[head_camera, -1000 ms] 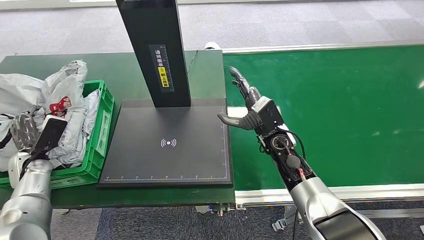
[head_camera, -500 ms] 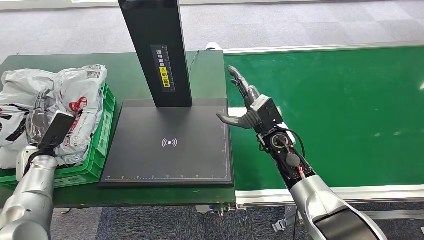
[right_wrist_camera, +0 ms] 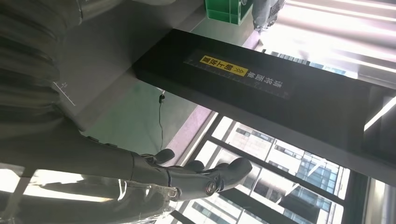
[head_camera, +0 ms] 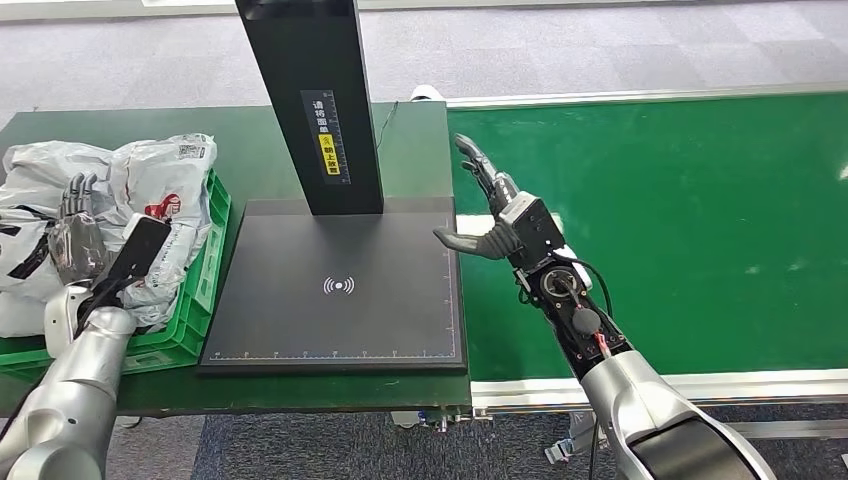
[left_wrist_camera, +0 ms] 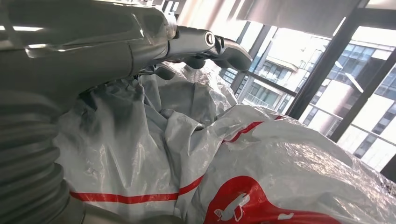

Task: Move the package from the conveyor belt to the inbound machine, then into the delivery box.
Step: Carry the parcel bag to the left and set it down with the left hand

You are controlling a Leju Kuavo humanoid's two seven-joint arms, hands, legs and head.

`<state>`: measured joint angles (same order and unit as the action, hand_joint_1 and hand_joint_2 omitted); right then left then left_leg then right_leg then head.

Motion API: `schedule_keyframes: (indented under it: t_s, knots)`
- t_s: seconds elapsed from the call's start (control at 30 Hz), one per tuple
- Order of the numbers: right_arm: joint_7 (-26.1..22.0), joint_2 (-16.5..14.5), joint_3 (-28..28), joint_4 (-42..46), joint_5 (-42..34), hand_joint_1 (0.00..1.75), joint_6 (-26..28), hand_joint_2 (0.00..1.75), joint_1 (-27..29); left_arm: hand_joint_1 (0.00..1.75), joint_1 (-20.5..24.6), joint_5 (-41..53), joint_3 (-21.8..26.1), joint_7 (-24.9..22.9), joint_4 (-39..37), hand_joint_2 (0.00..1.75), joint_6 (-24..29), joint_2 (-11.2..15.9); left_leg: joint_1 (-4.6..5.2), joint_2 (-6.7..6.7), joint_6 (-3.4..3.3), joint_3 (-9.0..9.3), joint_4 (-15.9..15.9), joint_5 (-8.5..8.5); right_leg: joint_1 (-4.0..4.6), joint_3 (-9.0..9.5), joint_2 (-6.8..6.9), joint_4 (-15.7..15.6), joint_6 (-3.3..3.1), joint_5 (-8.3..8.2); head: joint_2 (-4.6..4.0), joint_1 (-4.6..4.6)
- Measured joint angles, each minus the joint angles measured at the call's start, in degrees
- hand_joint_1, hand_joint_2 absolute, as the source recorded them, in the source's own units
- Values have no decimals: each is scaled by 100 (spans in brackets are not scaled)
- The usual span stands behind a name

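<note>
The left hand (head_camera: 78, 200) is still over the bags in the green delivery box (head_camera: 205, 262), fingers spread and holding nothing, and the white package (head_camera: 160, 180) it carried over now lies just ahead of it on the heap of bags. The drop looks done. The right hand (head_camera: 482, 205) stays unclenched and empty between the inbound machine (head_camera: 335, 285) and the conveyor belt (head_camera: 680, 220).

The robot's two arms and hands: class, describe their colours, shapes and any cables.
Both arms are rounded silver shells. The right arm exposes black joint housings, a black cable and a red wire; its right hand has dark grey fingers. The left hand looks alike, behind a grey ribbed cover.
</note>
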<state>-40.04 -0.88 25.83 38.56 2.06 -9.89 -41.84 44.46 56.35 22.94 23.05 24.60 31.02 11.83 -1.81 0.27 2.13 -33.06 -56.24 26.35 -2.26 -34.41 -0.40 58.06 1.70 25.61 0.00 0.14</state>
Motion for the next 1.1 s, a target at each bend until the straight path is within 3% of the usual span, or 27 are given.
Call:
schedule_keyframes:
  t_s: [0.2, 0.27, 0.63, 1.1]
  knots:
    - [0, -7, 33, 0, 32, 0, 40, 175, 15, 0, -219, -1492, 52, 1358, 133, 175, 820, -109, 0, 8, 1, -3, 0, 1, 0, -6, -5, 0, 0, 0, 0, 2]
    - [1, -16, 40, -3, 49, 0, 52, 175, 15, 0, -323, -1718, 120, 1533, 301, 175, 871, -146, 0, 11, 1, -6, 0, 2, 0, -12, -8, 0, 0, 0, 0, 1]
    - [0, -75, 93, -46, 76, 0, 73, 175, 14, 0, -830, -1957, 404, 1552, 1415, 175, 881, -369, -1, 11, 2, -20, 0, 2, 2, -25, -13, 0, 0, 0, 0, 1]
    - [1, -99, 135, -63, 76, 0, 72, 175, 12, 0, -957, -2065, 492, 1553, 1687, 175, 882, -463, -1, 11, 2, -20, 0, 2, 2, -26, -13, 0, 0, 0, 0, 1]
